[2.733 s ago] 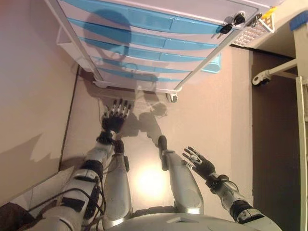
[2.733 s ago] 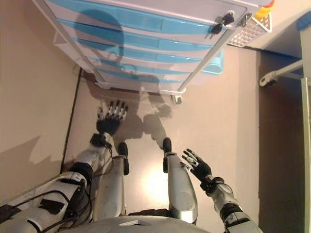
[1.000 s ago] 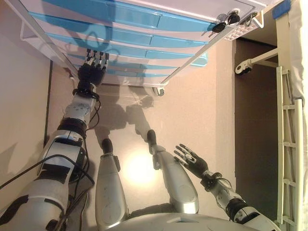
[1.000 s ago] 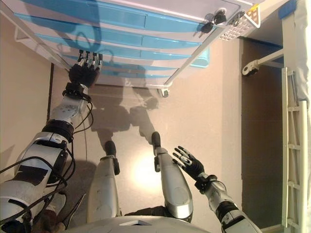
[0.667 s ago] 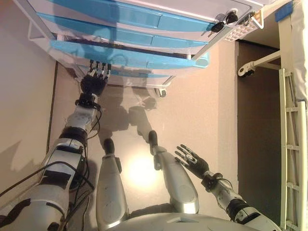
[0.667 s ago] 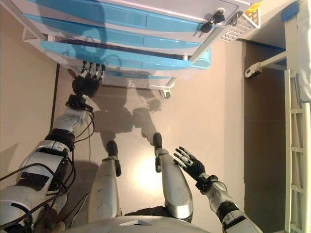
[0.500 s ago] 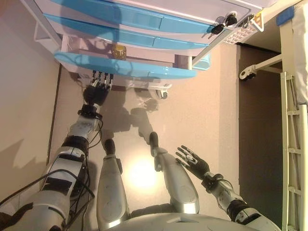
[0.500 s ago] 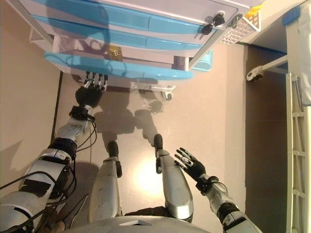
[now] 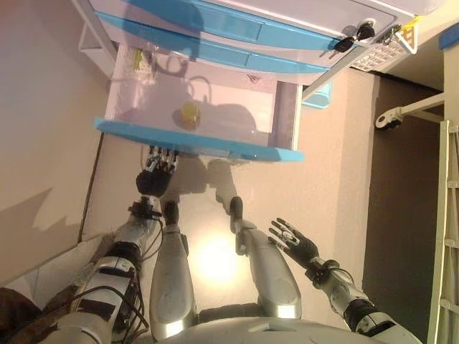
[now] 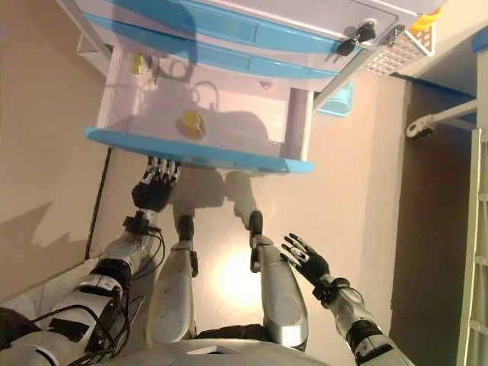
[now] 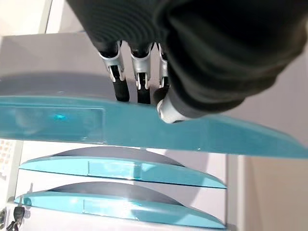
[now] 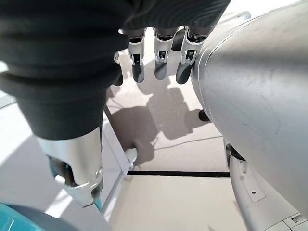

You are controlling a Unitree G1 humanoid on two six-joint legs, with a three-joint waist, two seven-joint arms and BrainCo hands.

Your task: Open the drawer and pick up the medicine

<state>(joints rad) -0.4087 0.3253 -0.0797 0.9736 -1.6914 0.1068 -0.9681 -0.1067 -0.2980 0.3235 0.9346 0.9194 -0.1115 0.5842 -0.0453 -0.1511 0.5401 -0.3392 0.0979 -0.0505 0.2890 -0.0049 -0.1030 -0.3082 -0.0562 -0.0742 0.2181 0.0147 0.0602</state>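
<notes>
A beige floor [image 9: 323, 179] is spreading under a white cart [image 9: 315, 14] of blue-fronted drawers, and you are looking down its face. One drawer [image 9: 201, 143] is standing pulled well out, its blue front nearest you. Inside it, a small yellowish medicine bottle [image 9: 189, 113] is lying on the pale bottom, left of the middle and apart from the walls. A second small item [image 9: 140, 60] is sitting in the drawer's far left corner; you cannot tell what it is. Your left robot hand [image 9: 154, 175] is reaching up just below the drawer front, left of its middle. In the left wrist view its fingers [image 11: 119, 86] are running straight up to the front's edge, the dark tips hooked on it. Your right robot hand [image 9: 295, 241] is hanging low on the right, well apart from the cart, fingers spread and holding nothing. Keys [image 9: 351, 37] are hanging at the cart's top right corner.
</notes>
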